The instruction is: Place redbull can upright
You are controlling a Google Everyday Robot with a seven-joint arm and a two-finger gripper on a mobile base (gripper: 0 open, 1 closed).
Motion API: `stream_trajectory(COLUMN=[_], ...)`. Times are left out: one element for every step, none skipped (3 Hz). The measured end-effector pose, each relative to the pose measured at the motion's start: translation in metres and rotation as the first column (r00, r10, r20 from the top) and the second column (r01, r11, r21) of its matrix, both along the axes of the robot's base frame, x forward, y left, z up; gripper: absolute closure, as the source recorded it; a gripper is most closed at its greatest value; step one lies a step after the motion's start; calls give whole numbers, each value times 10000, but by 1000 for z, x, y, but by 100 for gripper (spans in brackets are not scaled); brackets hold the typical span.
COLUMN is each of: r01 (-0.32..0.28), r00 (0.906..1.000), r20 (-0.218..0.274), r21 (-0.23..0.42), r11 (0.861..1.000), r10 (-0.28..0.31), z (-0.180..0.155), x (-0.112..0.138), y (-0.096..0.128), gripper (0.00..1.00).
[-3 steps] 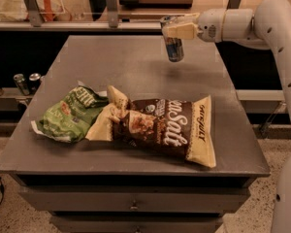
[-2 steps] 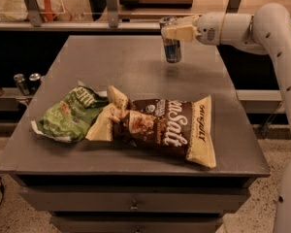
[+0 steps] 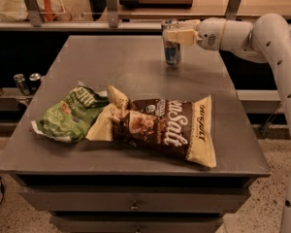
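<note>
The redbull can (image 3: 172, 52), slim with a silver and blue body, stands upright at the far right part of the grey table (image 3: 116, 67), its base on or just above the surface. My gripper (image 3: 176, 33) reaches in from the right on the white arm (image 3: 242, 33). It is shut on the can's upper part, and one cream finger (image 3: 183, 36) crosses the front of the can.
A brown and cream snack bag (image 3: 165, 130) and a green snack bag (image 3: 70, 114) lie on the near half of the table. Small dark cans (image 3: 28, 82) stand on a lower shelf at the left. A counter with rails runs behind the table.
The gripper has lowered the can slightly, down to the table surface. The bags have not moved.
</note>
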State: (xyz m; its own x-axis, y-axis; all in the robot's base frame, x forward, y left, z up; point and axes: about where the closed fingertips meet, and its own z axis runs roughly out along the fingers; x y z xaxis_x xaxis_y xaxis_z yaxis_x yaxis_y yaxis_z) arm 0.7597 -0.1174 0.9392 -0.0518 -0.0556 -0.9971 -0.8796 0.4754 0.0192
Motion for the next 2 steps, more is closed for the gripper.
stream_trajectory(r01=[42, 67], r00=[9999, 9999], r20=[90, 148], r21=[237, 387], r11=[9997, 9992], r10=[-45, -73], z=[-2, -4], x=[0, 1], y=[-3, -5], gripper=[100, 84])
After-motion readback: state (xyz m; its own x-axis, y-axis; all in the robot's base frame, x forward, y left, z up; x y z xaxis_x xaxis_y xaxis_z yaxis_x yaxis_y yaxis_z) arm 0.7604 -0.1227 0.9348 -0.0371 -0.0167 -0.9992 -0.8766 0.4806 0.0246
